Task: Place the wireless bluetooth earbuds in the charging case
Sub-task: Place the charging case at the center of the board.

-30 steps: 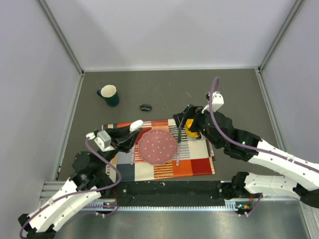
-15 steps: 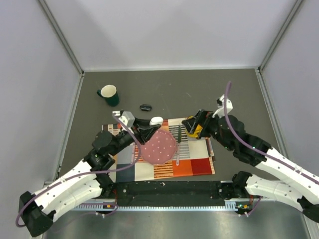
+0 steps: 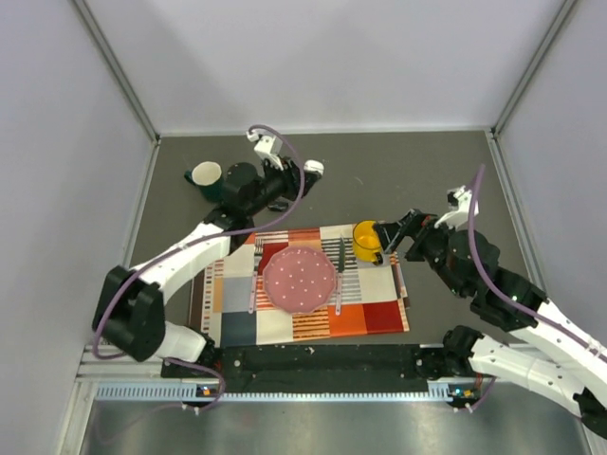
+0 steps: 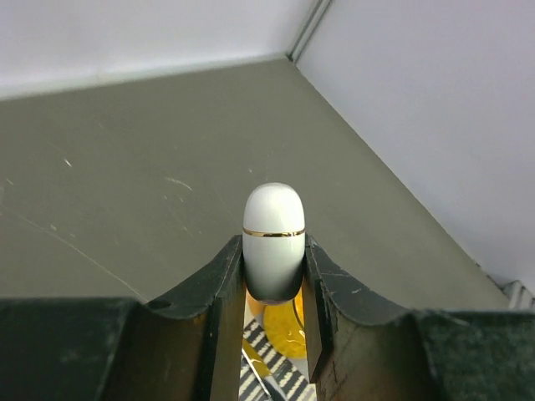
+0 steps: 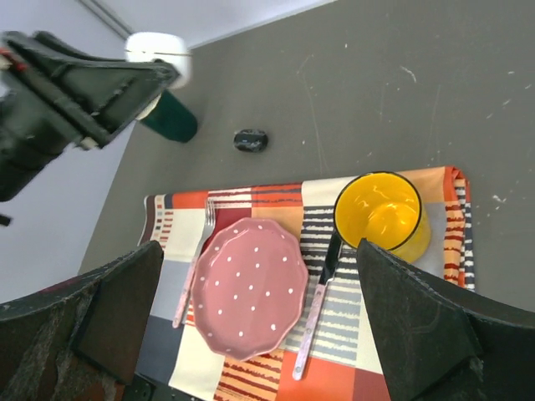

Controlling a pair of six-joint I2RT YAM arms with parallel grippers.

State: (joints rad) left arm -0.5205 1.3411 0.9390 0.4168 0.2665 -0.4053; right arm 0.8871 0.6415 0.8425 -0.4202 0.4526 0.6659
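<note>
My left gripper [image 3: 313,170] is raised over the far part of the table, beyond the placemat. It is shut on the white charging case [image 4: 273,236], which I see edge-on with a thin gold seam line. The case [image 5: 159,50] also shows in the right wrist view at the top left, at the tip of the left gripper's fingers [image 5: 125,79]. My right gripper [image 3: 394,237] hangs open beside the yellow mug [image 3: 367,239], with nothing between its wide-spread fingers [image 5: 426,326]. The earbuds are out of view.
A striped and checked placemat [image 3: 370,313] carries a pink dotted plate [image 3: 299,280], a fork [image 3: 252,284], a knife [image 3: 339,275] and the yellow mug. A dark green mug [image 3: 204,178] stands at the far left. A black oval object [image 5: 251,140] lies beyond the mat.
My left arm has swung from the near left, over the mat, to the far side of the table with the case in its jaws. My right gripper has drawn back to the right.
</note>
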